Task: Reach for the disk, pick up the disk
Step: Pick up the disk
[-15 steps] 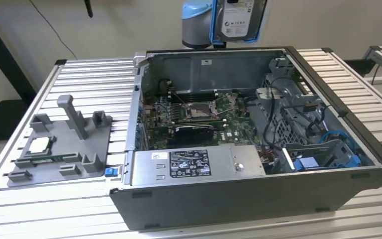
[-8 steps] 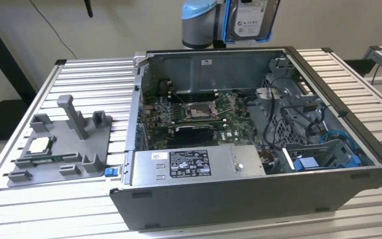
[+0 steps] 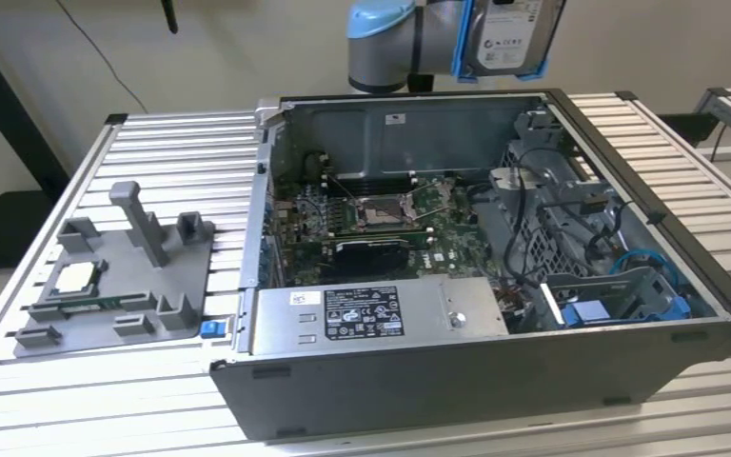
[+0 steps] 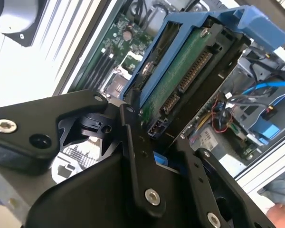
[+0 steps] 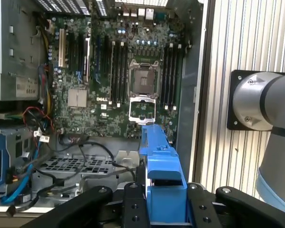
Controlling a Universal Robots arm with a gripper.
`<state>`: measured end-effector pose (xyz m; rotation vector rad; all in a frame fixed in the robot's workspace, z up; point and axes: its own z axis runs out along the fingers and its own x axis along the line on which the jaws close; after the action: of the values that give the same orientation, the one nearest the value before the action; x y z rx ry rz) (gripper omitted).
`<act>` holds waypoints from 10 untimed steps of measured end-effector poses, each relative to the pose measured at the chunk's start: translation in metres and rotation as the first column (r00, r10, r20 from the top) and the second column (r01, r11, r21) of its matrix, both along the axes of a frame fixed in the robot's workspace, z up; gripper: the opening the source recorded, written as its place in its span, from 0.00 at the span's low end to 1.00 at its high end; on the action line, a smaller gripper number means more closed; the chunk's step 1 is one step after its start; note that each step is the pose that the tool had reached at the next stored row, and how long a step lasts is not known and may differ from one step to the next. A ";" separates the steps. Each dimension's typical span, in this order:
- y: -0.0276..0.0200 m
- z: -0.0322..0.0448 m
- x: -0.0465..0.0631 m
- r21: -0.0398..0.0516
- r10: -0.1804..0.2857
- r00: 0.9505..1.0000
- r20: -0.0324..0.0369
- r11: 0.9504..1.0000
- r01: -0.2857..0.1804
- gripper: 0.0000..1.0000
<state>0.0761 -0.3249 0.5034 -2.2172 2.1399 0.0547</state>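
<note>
So we've got the disk (image 3: 508, 36) already up in the air: our tool (image 4: 154, 142) has its two black fingers (image 4: 133, 156) clamped on one end of the blue bracket, and the drive hangs above the open computer case (image 3: 670, 314), over its back wall in the exterior view. Its long axis runs straight out from the tool, edge-on, circuit board side showing in the second wrist view. Count-wise: one disk, one arm, one case, one grey fixture (image 3: 118, 276) on the bench (image 3: 670, 133) carrying one processor chip (image 3: 76, 277).
</note>
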 end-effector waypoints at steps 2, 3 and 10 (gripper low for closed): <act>0.0000 0.0000 0.009 0.000 0.000 1.000 0.000 1.000 0.000 0.00; 0.0000 0.0000 0.013 0.000 0.000 1.000 0.000 1.000 0.000 0.00; 0.0000 0.0000 0.043 0.000 0.000 1.000 0.000 1.000 0.000 0.00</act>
<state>0.1190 -0.3249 0.5034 -2.2171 2.1399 0.0546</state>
